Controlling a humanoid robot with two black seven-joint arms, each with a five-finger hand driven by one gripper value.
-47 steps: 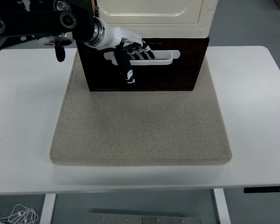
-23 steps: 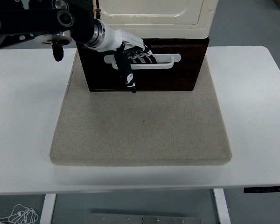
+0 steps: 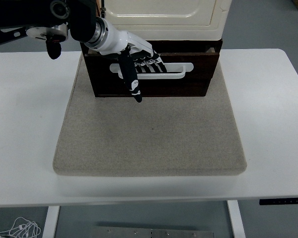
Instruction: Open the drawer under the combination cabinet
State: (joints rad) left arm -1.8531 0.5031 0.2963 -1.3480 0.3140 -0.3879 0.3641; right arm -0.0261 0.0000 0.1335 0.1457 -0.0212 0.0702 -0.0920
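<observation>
The white rectangular table (image 3: 268, 114) is bare along its left and right margins and along the near edge, and the square grey felt mat (image 3: 149, 136) that covers its middle lies open from the cabinet's front all the way to the mat's near border, so there is wide free room in front of the drawer. At the far middle of the mat stands the cream-coloured combination cabinet (image 3: 164, 14), cut off by the picture's top, and under it sits the dark brown wooden drawer (image 3: 188, 82) with a white slotted bar handle (image 3: 176, 72) across its front. The robot's black left arm comes in from the upper left, and its white-and-black five-fingered left hand (image 3: 136, 62) rests on the left part of that handle, the fingers (image 3: 151, 63) hooked into the slot and gripping the bar while the thumb points down across the drawer's face. The right arm is out of view. Compared with a second ago, the drawer front has come forward toward the near edge: its top rim now shows in front of the cabinet's base, a dark gap opens behind it, and the hand has moved nearer with the handle.
</observation>
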